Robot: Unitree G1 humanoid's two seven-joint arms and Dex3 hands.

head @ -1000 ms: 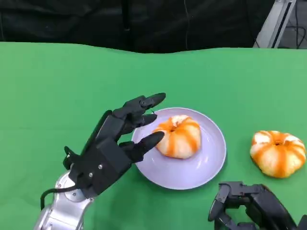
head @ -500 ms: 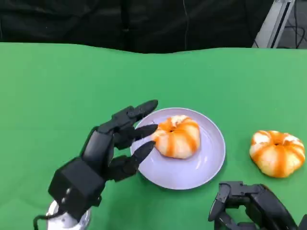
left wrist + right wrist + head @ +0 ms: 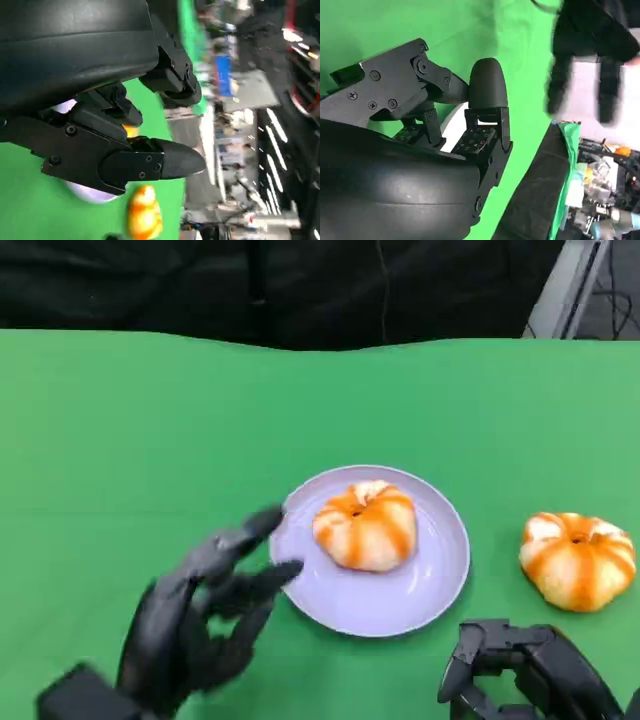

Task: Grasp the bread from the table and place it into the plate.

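Note:
A lilac plate (image 3: 440, 570) lies mid-table with an orange-and-white striped bread bun (image 3: 365, 525) on it. A second, similar bun (image 3: 578, 560) rests on the green cloth to the plate's right; the left wrist view shows an orange bun (image 3: 144, 217) past the fingers. My left hand (image 3: 200, 625) is blurred, low and to the left of the plate, with its fingers spread and nothing in them. At the lower right edge sits my right hand (image 3: 520, 680), just in front of the plate and the loose bun, its fingers curled in and holding nothing.
The green table (image 3: 150, 420) runs back to a dark curtain. A grey metal stand (image 3: 565, 290) leans at the far right corner. Open cloth lies to the left of and behind the plate.
My left hand has pulled back from the plate's left rim, toward me and down to the lower left. The bun stays on the plate; the right hand and the loose bun have not moved.

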